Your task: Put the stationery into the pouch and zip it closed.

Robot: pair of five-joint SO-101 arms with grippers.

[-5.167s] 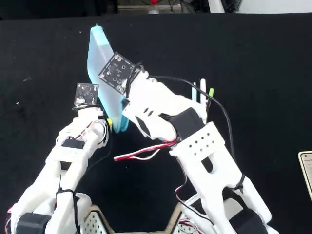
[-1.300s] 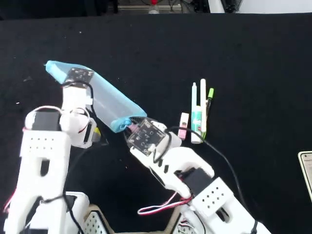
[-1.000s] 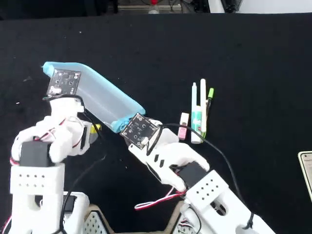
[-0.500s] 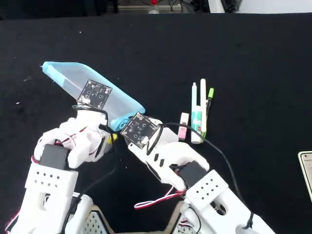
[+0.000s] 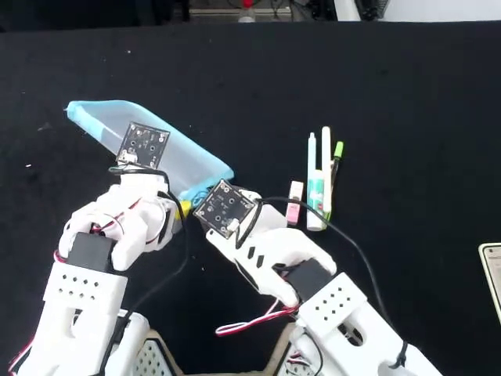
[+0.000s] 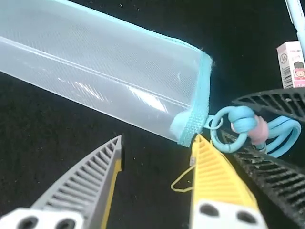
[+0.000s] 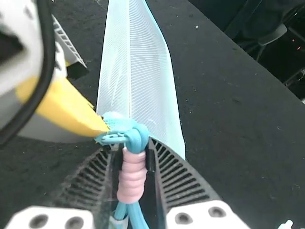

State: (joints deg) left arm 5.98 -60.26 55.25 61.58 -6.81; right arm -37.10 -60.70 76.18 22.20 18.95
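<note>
A pale blue see-through pouch (image 5: 149, 145) is held up by its cord end over the black table, its zip end toward the arms. My right gripper (image 7: 131, 143) is shut on the pouch's blue pull cord with a pink bead (image 7: 131, 179), right at the pouch's corner (image 6: 193, 126). My left gripper (image 6: 158, 139) stands open just short of that same corner, its yellow finger (image 6: 209, 176) beside the cord and its grey finger (image 6: 102, 167) under the pouch's long edge. The stationery lies apart to the right: several pens (image 5: 325, 176) and a small pink eraser box (image 5: 294, 202).
The pens and eraser lie close by the right arm's forearm (image 5: 274, 251). A phone (image 5: 491, 274) lies at the table's right edge. Open black cloth spreads behind the pouch and to the far right.
The pouch, held on edge earlier, now points left, its cord end still held up. The left arm swung off to the left, then came back to the zip corner. The right gripper has kept hold of the cord.
</note>
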